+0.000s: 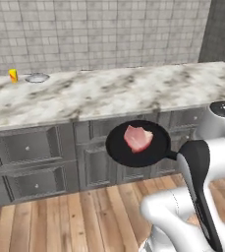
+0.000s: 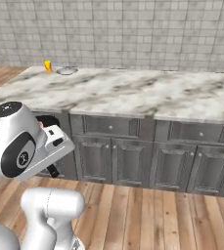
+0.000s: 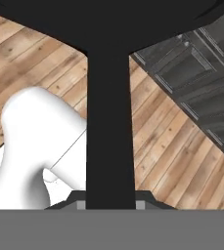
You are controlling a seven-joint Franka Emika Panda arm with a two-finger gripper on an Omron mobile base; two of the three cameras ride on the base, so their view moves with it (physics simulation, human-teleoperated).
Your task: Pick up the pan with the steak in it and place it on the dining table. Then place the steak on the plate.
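The black pan [image 1: 138, 143] hangs in the air in front of the grey cabinets, below counter height, and the pink steak [image 1: 137, 138] lies in its middle. In the hand view the pan's dark underside [image 3: 108, 19] spans the top and its straight handle [image 3: 110, 122] runs down between the fingertips of my gripper [image 3: 111, 202], which is shut on it. In the left base view the handle's end disappears behind my arm's dark link. A sliver of the pan [image 2: 48, 120] peeks out behind my hand in the right base view. The dining table and the plate are out of view.
A long marble counter [image 1: 114, 91] over grey cabinets [image 1: 30, 162] stands ahead against a tiled wall. On its far left sit a small yellow object [image 1: 13, 75] and a flat round grey item [image 1: 37, 77]. Wooden floor [image 2: 152, 215] lies between me and the cabinets.
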